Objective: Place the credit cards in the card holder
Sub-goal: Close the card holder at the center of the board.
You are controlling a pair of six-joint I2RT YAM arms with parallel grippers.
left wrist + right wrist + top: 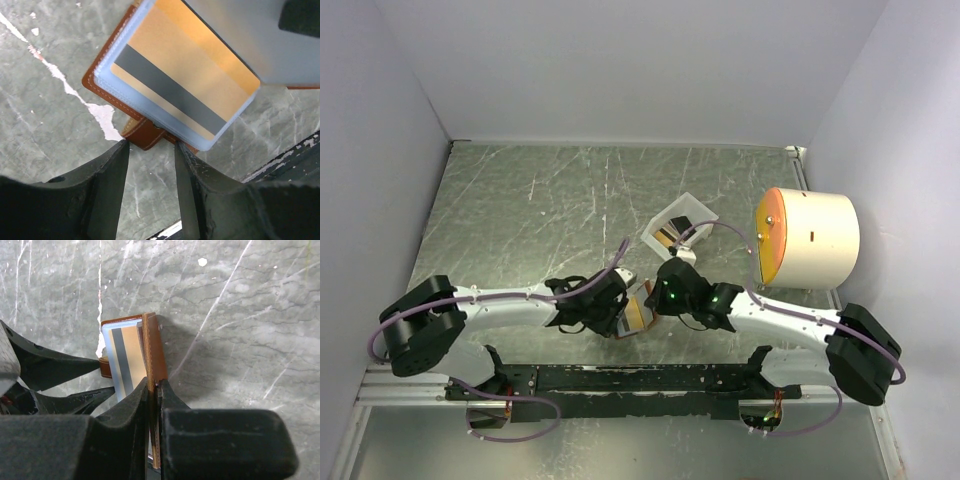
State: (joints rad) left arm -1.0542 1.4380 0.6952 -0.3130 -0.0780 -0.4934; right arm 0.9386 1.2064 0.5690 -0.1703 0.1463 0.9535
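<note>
One credit card [180,75] sits in a clear pocket of the card holder [152,340] on the surface. The right gripper [154,390] pinches the holder's brown cover tight. The left gripper [150,155] is loose; the holder's little tab [145,136] lies right before its gap.

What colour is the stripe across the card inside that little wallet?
Dark grey, on an orange-yellow card; clearest in the left wrist view.

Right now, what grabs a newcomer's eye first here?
The brown card holder sits open at the middle of the table's near half, an orange credit card with a dark stripe in its clear pocket. The right jaws pinch its cover; the left jaws stand open at its tab. Far right stands a big cream cylinder with an orange face.
</note>
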